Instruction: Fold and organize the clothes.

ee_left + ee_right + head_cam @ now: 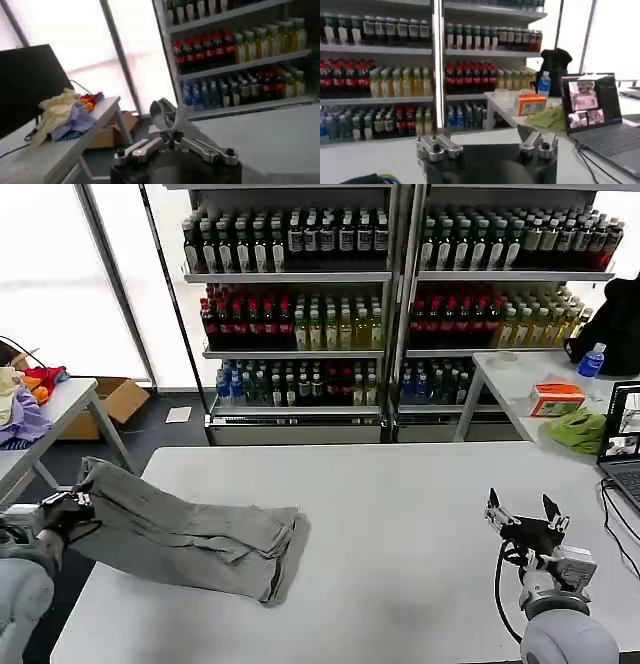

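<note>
A grey garment (pixel 200 534) lies loosely bunched on the left half of the white table (pixel 400 514), with one end lifted off the table's left edge. My left gripper (pixel 72 506) is at that edge, shut on this raised end. In the left wrist view the grey cloth (pixel 167 112) rises from between the closed fingers of the left gripper (pixel 170 136). My right gripper (pixel 520 509) stands open above the table's front right, far from the garment. In the right wrist view nothing lies between the wide-apart fingers of the right gripper (pixel 487 146).
A side table at the right holds a laptop (pixel 625 439), a lime-green cloth (pixel 578 429) and an orange box (pixel 557 397). Another table at the left carries coloured garments (pixel 25 399). Drink shelves (pixel 400 304) stand behind. A cardboard box (pixel 118 399) sits on the floor.
</note>
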Controlling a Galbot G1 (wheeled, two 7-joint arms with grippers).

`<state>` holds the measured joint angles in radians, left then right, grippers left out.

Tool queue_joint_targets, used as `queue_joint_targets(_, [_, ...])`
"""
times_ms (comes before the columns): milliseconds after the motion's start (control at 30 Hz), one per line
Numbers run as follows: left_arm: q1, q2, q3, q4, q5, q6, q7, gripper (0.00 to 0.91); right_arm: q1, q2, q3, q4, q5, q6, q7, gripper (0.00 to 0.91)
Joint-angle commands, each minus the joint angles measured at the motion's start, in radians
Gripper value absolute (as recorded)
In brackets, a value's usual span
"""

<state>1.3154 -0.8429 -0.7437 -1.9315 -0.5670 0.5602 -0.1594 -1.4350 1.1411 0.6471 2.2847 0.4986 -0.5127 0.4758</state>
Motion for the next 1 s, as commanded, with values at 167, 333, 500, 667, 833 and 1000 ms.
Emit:
queue_joint_targets(167, [-0.018,-0.327,0.508,-0.086,0.148,0.017,-0.057,0.0,-0.085,0.03,0.042,0.042,-0.019,-0.006,0.006,0.907])
queue_joint_targets(333, [-0.079,-0.363,0.581,-0.058,0.128,0.018,-0.085,0.0,-0.096,0.043,0.039,0.039,-0.021,0.01,0.015,0.907])
queue_joint_targets(500, [-0.104,-0.367,0.597,-0.041,0.091,0.019,-0.111,0.0,-0.109,0.051,0.034,0.035,-0.031,0.015,0.008,0.907])
queue_joint_targets(667, [-0.118,-0.373,0.601,-0.048,0.086,0.019,-0.111,0.0,-0.111,0.059,0.025,0.029,-0.042,0.016,0.005,0.907])
queue_joint_targets(833, [-0.108,-0.372,0.606,-0.063,0.094,0.019,-0.105,0.0,-0.11,0.063,0.016,0.022,-0.05,0.019,0.002,0.907])
queue_joint_targets(1000, [-0.116,-0.387,0.601,-0.035,0.091,0.019,-0.109,0.0,-0.119,0.065,0.01,0.024,-0.056,0.022,0.0,0.907])
